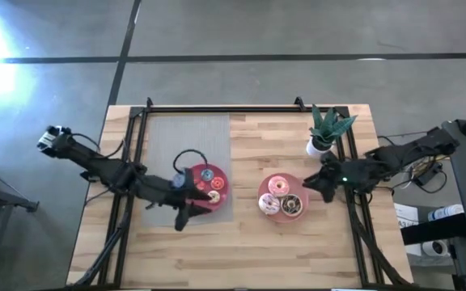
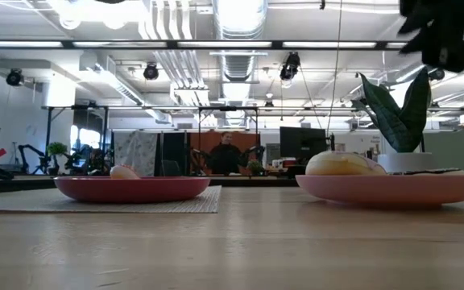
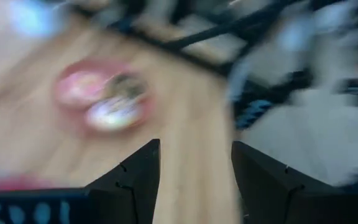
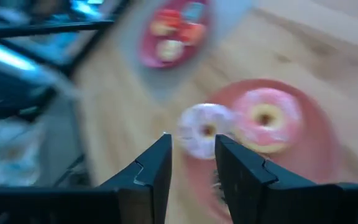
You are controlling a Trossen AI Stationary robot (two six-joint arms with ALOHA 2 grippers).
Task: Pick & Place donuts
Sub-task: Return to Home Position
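The left gripper (image 3: 196, 144) has its two dark fingers (image 3: 135, 183) partly open, with only bare wood showing between them. Seen from above, the left gripper (image 1: 186, 214) hangs over the front left part of the dark pink plate (image 1: 222, 176). Its arm reaches in from the tabletop's left side.

The right gripper (image 4: 192, 138) has its fingers (image 4: 148, 177) only narrowly apart and holds nothing. In the overhead view the right gripper (image 1: 314, 184) sits just off the right rim of the light pink plate (image 1: 300, 192), and its arm runs back past the tabletop's right edge.

The three larger donuts lie together on the light pink plate:
- The pink iced donut (image 1: 278, 186) is toward the back.
- The pink-white sprinkled donut (image 1: 270, 204) is at the front left.
- The chocolate donut (image 1: 292, 205) is at the front right.

The right wrist view shows the sprinkled donut (image 4: 204, 130) touching the pink iced one (image 4: 266, 118).

The small donuts rest on the dark pink plate, which stands on the grey mat. A small blue donut (image 1: 207, 174) lies near the plate's back and a pale yellowish one (image 1: 213, 196) near its front. Others look reddish orange.

A potted plant (image 1: 326, 129) stands at the back right of the wooden tabletop (image 1: 257, 250), behind the light pink plate. A black frame (image 1: 217, 107) runs along the far edge. In the level view, a person (image 2: 226, 153) shows far back in the room.
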